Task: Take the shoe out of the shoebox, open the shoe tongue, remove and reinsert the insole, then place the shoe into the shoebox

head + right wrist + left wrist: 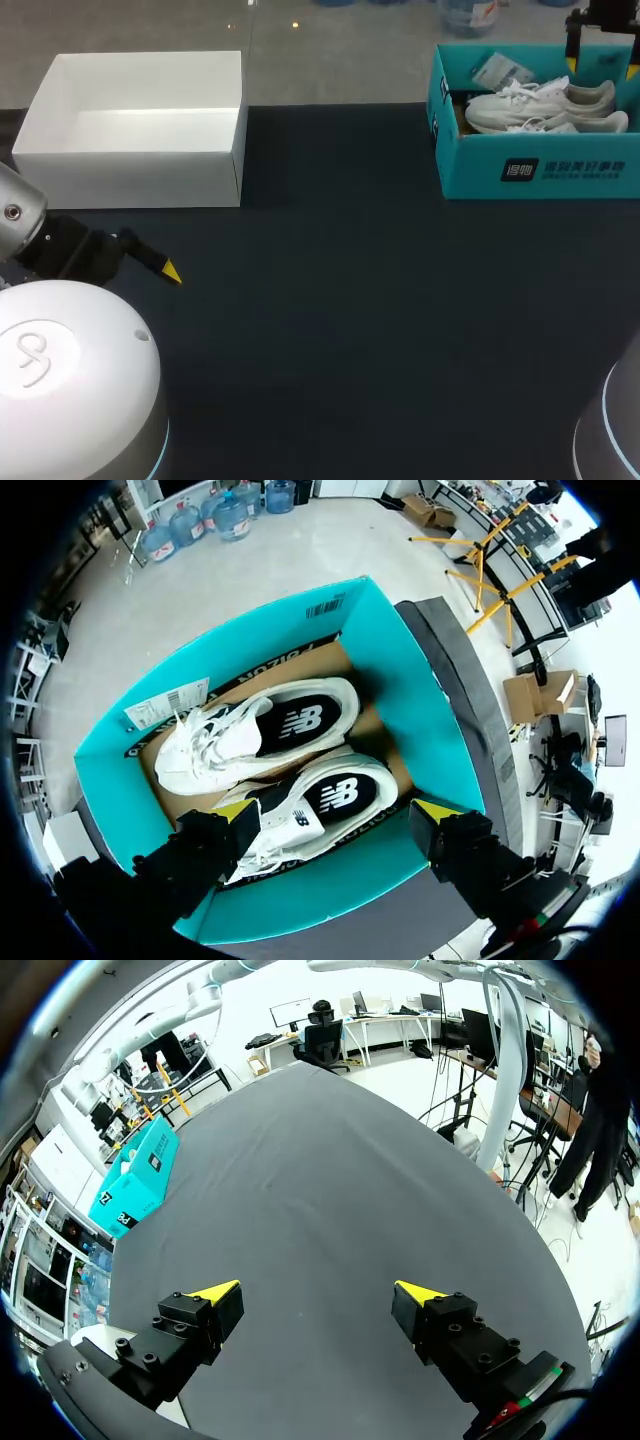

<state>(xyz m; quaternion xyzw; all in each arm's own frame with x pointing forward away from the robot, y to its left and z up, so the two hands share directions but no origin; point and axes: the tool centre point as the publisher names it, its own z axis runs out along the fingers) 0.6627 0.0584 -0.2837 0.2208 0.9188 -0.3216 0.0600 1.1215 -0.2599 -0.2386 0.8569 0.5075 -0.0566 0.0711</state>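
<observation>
Your left gripper (318,1290) is on the near side of the table (350,330), close to your left edge. Its two yellow-tipped fingers (218,1291) stand wide apart and hold nothing; below them is only the dark surface of the table. A little further from you, on the same left side, you see a white box (130,165), open at the top and standing apart from this gripper. Across the table, at the far right corner, stands the turquoise shoebox (540,170), also open at the top. Inside it two white shoes (530,100) lie side by side on their soles, with the toes pointing to your left. The nearer shoe (320,800) lies along the front wall of the shoebox, and the other shoe (260,730) is just behind it, close against it. A paper tag (165,705) lies at the back wall, near the toes. Your right gripper (338,808) hangs over the shoebox, toward the heel end of the shoes. Its fingers are also spread wide and grip nothing: in the right wrist view the nearer shoe shows between them, but neither finger touches it.
</observation>
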